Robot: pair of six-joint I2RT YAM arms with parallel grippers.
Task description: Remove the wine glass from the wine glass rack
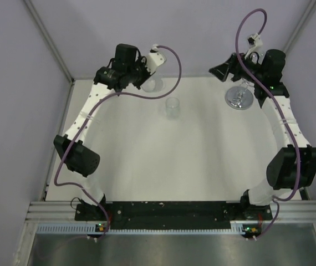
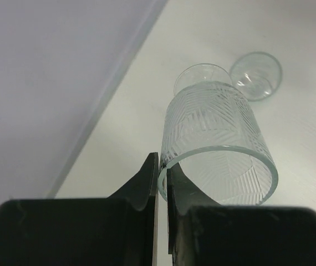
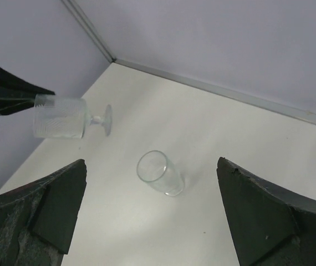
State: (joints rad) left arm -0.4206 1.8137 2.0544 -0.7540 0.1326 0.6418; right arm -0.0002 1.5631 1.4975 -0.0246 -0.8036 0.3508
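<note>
Clear patterned glass fills the left wrist view: the wine glass [image 2: 216, 138] is held on its side, its rim at the left gripper [image 2: 162, 172] and its stem and foot pointing away from it; the two black fingers [image 2: 147, 185] are clenched on that rim, one inside the bowl and one outside; from above, this grasp sits over the far edge of the desk [image 1: 147, 160], a little left of the middle; the wine glass rack [image 1: 239, 97] stands well apart near the far right corner, its round shiny base just beside the right arm's wrist; the right gripper [image 3: 151, 162] is released, its fingers spread wide with nothing between them; a plain tumbler [image 3: 159, 173] stands on the desk's far half between the two arms.
</note>
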